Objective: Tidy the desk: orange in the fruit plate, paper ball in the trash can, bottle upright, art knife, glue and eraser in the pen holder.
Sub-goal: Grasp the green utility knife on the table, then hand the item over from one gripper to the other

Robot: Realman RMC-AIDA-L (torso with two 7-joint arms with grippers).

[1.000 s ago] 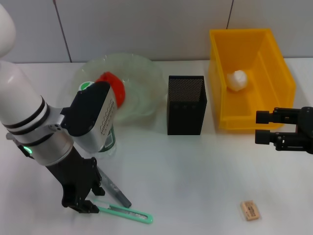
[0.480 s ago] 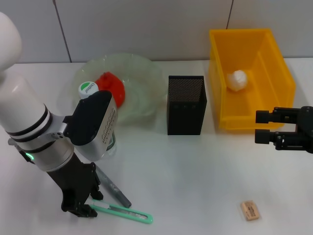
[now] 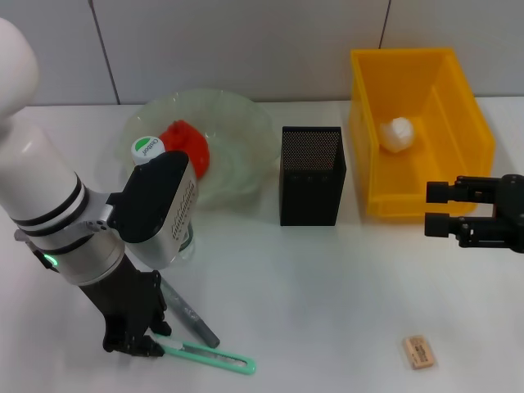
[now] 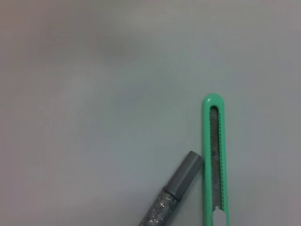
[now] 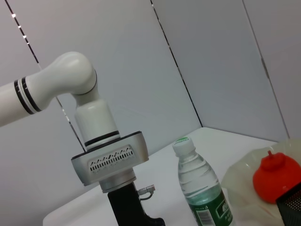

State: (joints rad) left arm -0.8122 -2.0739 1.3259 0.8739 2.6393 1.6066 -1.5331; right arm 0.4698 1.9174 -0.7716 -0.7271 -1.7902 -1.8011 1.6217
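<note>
The left gripper [image 3: 135,342] is hanging low over the near left of the worktop [image 3: 327,286], right at one end of the green art knife [image 3: 209,357]. It is partly open, though I cannot tell whether it is closing. The art knife is lying flat, its long axis running away from the gripper toward the robot's right along the near edge. The grey glue [image 3: 190,311] is lying just beside it at an angle, the two nearly touching near the knife's middle, so a clean pick looks likely to depend on catching only the knife. The pen holder [image 3: 312,174] is standing well apart, toward the middle. The right gripper [image 3: 438,209] is idling open beside the yellow trash can [image 3: 458,164], far from the knife.
</note>
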